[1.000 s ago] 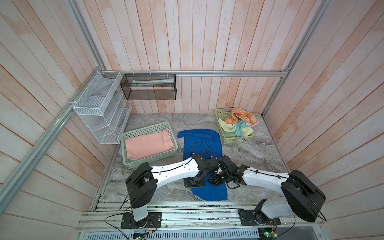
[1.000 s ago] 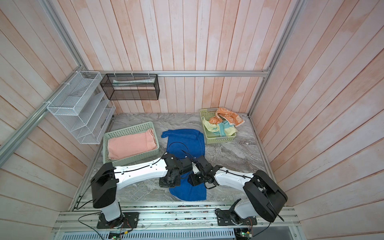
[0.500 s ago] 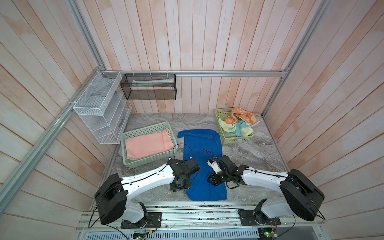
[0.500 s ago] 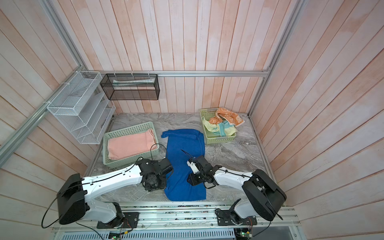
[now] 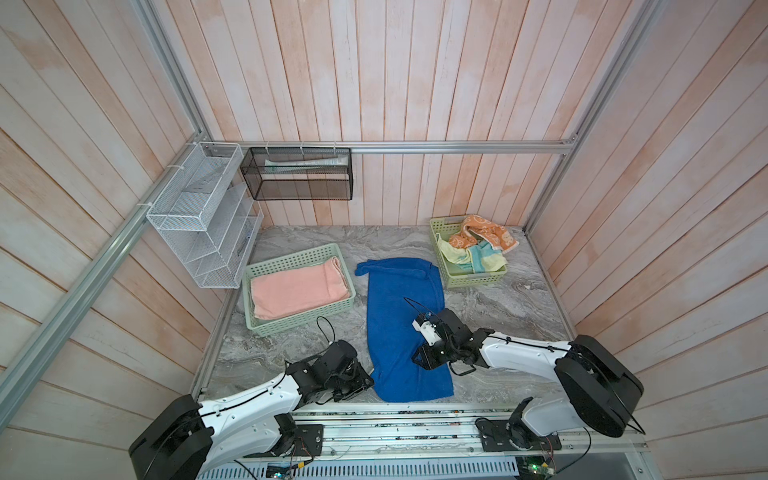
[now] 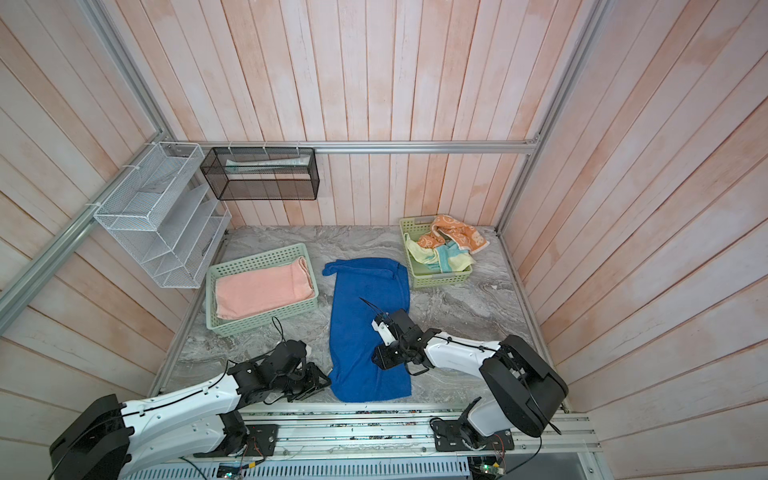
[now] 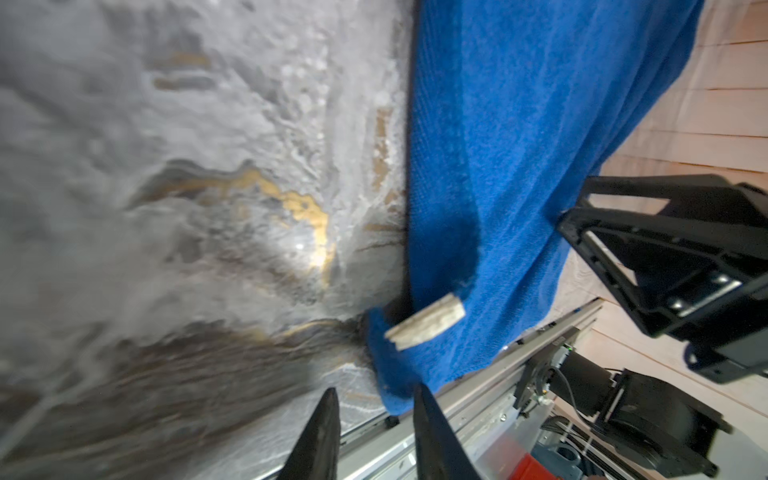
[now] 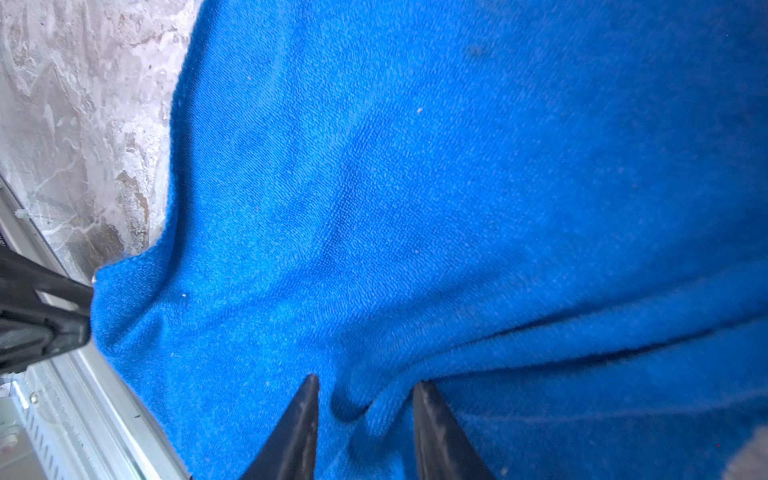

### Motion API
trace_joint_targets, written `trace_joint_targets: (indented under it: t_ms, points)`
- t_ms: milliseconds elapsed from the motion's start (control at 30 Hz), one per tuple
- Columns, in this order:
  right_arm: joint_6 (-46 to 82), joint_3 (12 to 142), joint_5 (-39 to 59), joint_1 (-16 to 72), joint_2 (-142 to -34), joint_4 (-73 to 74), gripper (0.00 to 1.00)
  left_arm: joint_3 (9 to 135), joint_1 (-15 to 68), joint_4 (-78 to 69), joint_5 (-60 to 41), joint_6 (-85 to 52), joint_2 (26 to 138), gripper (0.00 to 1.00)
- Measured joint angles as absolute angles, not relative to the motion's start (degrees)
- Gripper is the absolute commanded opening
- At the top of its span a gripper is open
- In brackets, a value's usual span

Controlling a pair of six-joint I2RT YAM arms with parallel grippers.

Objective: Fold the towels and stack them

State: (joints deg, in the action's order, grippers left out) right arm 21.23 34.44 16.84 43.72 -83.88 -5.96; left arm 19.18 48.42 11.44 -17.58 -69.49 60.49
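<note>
A royal blue towel [image 5: 395,299] [image 6: 365,299] lies stretched lengthwise on the marble table in both top views. My right gripper [image 5: 419,361] [image 8: 365,382] rests on its near right part, part open around a raised fold of the cloth that bunches between the fingers. My left gripper [image 5: 365,381] [image 7: 376,390] is low at the towel's near left corner; its jaws stand open and the corner's tip lies just ahead between them. A pink towel [image 5: 297,289] lies folded in the left green basket [image 5: 291,257]. Orange [image 5: 490,232] and pale yellow [image 5: 478,257] towels lie crumpled in the right basket [image 5: 473,280].
A white wire rack [image 5: 203,216] hangs on the left wall and a black mesh basket [image 5: 297,178] on the back wall. An aluminium rail [image 5: 415,409] runs along the table's near edge, right in front of the towel's near end.
My left gripper has drawn back from the middle to the near left, and the towel's bunched near end now lies spread out flat. The right gripper has stayed in place.
</note>
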Motion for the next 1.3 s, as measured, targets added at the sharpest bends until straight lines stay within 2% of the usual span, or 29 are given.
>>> trace_joint_targets:
  t_ms: [233, 300, 367, 433, 467, 667, 700, 733, 833, 933, 1100, 1300]
  points:
    - [21.43, 34.94, 17.02, 43.75, -84.33, -6.13, 0.40, 19.18, 48.38, 1.80, -20.58, -70.11, 67.05, 0.30]
    - [21.41, 34.94, 17.02, 43.75, -84.33, -6.17, 0.40, 19.64, 48.38, 1.28, -21.04, -69.95, 68.84, 0.25]
    - [21.41, 34.94, 17.02, 43.75, -84.33, -6.20, 0.40, 20.80, 48.38, 1.93, -21.10, -69.43, 70.06, 0.15]
    - [21.41, 34.94, 17.02, 43.75, -84.33, -6.20, 0.40, 23.46, 48.38, 4.86, -20.71, -68.53, 70.35, 0.03]
    - [21.41, 34.94, 17.02, 43.75, -84.33, -6.20, 0.40, 25.21, 48.38, 6.81, -20.47, -67.99, 70.32, 0.00]
    - [21.41, 34.94, 17.02, 43.75, -84.33, -6.22, 0.40, 38.68, 48.38, 27.20, -14.76, -65.89, 69.63, 0.00]
    - [21.43, 34.96, 17.02, 43.75, -84.36, -6.24, 0.40, 41.06, 48.38, 32.23, -13.67, -65.78, 69.87, 0.01]
    - [21.50, 34.96, 17.02, 43.75, -84.40, -6.24, 0.40, 43.81, 48.56, 38.00, -12.14, -65.67, 70.70, 0.07]
    - [21.91, 34.96, 17.02, 43.75, -84.49, -6.22, 0.39, 53.28, 50.59, 53.80, -6.46, -65.69, 76.14, 0.36]
    - [22.39, 35.07, 17.04, 43.75, -85.01, -5.82, 0.39, 61.45, 52.84, 63.22, -1.45, -65.39, 80.55, 0.45]
    - [22.52, 35.92, 17.23, 43.83, -86.08, -5.72, 0.39, 63.33, 52.34, 63.83, 1.34, -64.07, 79.20, 0.47]
    - [22.74, 36.03, 17.28, 43.86, -85.97, -5.63, 0.39, 51.42, 48.56, 55.59, -2.61, -62.06, 76.05, 0.40]
